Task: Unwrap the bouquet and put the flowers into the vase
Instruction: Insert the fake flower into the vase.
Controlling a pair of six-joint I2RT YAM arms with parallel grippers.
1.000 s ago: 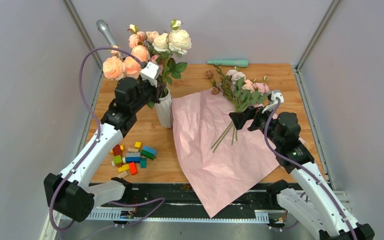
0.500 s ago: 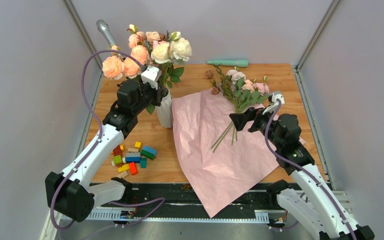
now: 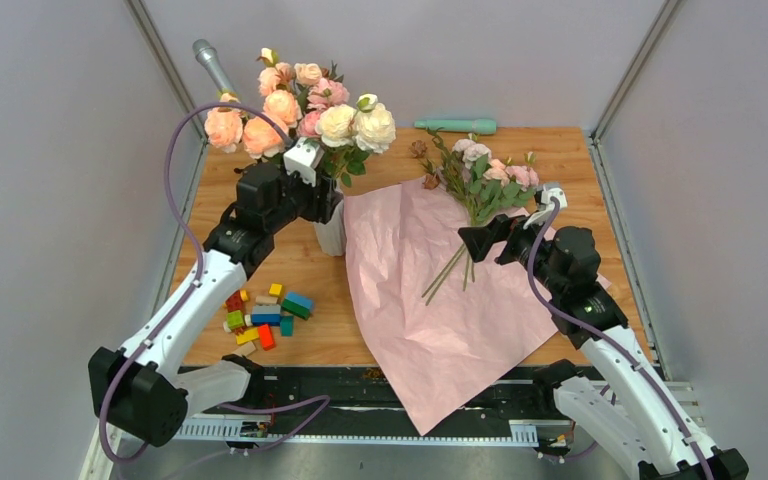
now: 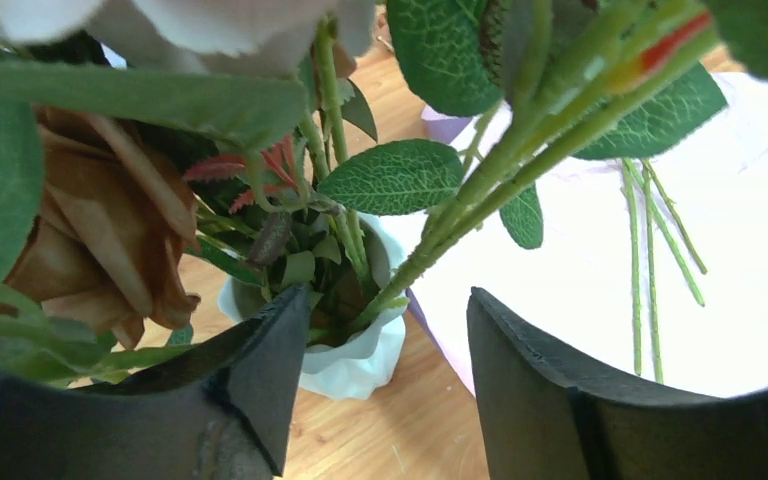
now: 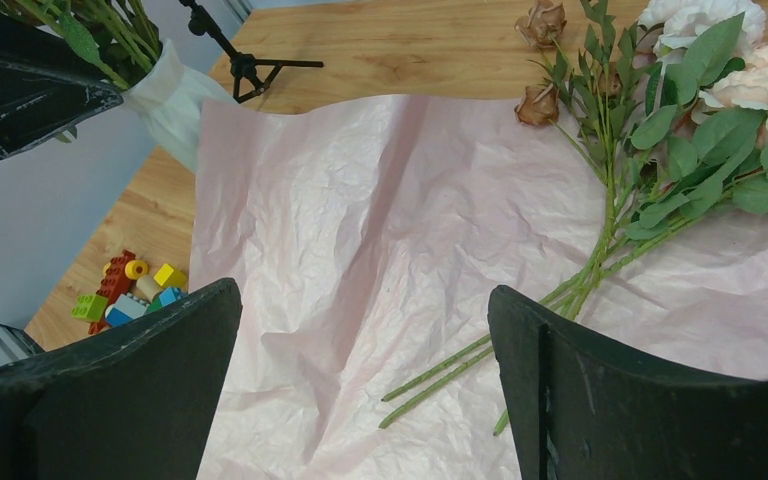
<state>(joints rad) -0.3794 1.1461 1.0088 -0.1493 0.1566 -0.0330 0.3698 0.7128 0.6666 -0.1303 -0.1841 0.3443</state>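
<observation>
Left hand point(image 4: 385, 300): parted about halfway, gripping nothing; set just above the mouth of the vase, with green stems of the large blooms running up through the gap, pinched by neither finger as far as the wrist view shows.
Right hand point(image 5: 365, 292): spread wide, empty; hanging over the pink sheet on the near side of the loose stems, touching neither paper nor stems.
Slim white ribbed vase point(image 3: 330, 235): upright on the surface, just beside the left edge of the pink sheet; neck partly hidden from above by the left hand.
Large peach, pink and cream blooms point(image 3: 300, 110): standing in the vase, heads fanned out above the left arm.
Small white and pale pink artificial roses with green leaves point(image 3: 485, 180): lying flat at the far right part of the sheet, heads towards the back, thin stems pointing to the near left across the paper; outside the vase and well apart from it.
Two small brown dried buds point(image 3: 428, 182): at the left side of the small roses, near the far edge of the paper.
Crumpled pink wrapping paper point(image 3: 430, 320): opened out flat, pink side up, near corner drooping over the front edge.
Light wooden surface point(image 3: 570, 160): bare wood showing around the sheet.
Coloured toy bricks point(image 3: 265, 315): loosely heaped at the near left, beside the left arm.
Mint-green stick-shaped object point(image 3: 455, 125): lying along the back edge.
Grey microphone point(image 3: 210, 62): tilted at the far left corner, behind the large blooms.
</observation>
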